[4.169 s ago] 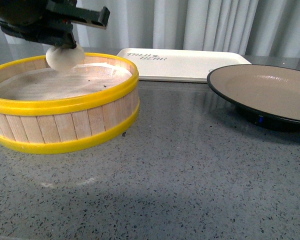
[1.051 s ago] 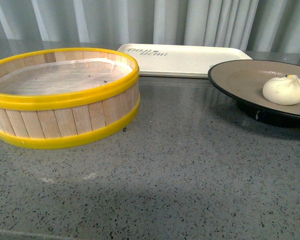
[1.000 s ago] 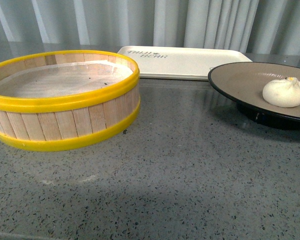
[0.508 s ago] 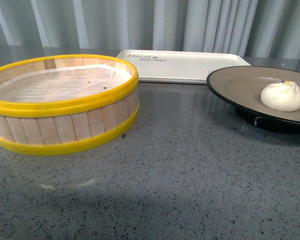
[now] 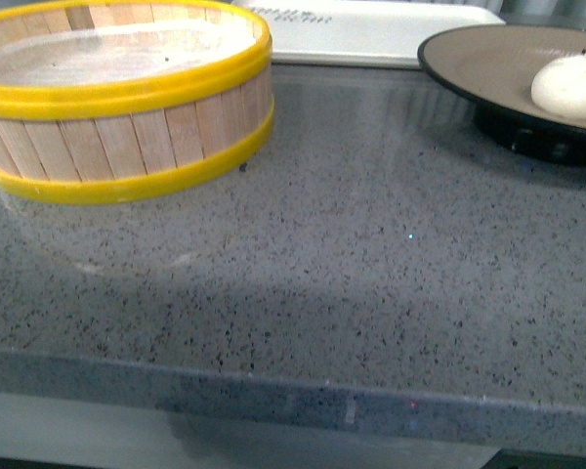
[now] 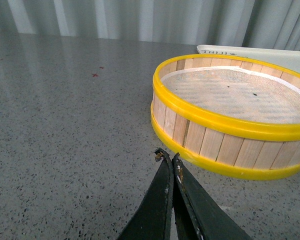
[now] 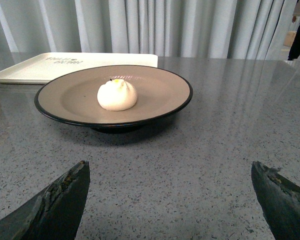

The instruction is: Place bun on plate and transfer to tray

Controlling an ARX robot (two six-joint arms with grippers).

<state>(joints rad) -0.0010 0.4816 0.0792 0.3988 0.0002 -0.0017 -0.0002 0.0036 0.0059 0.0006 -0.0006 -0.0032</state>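
Found bun moved out of steamer basket onto plate, toward far-right corner of counter. Noted left gripper pinched together, empty; right gripper spread wide, facing plate. Judged transfer to tray still due.

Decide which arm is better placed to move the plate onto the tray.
Right. The right claw is open facing the plate holding the bun, tray beyond; the left claw is shut beside the steamer basket.
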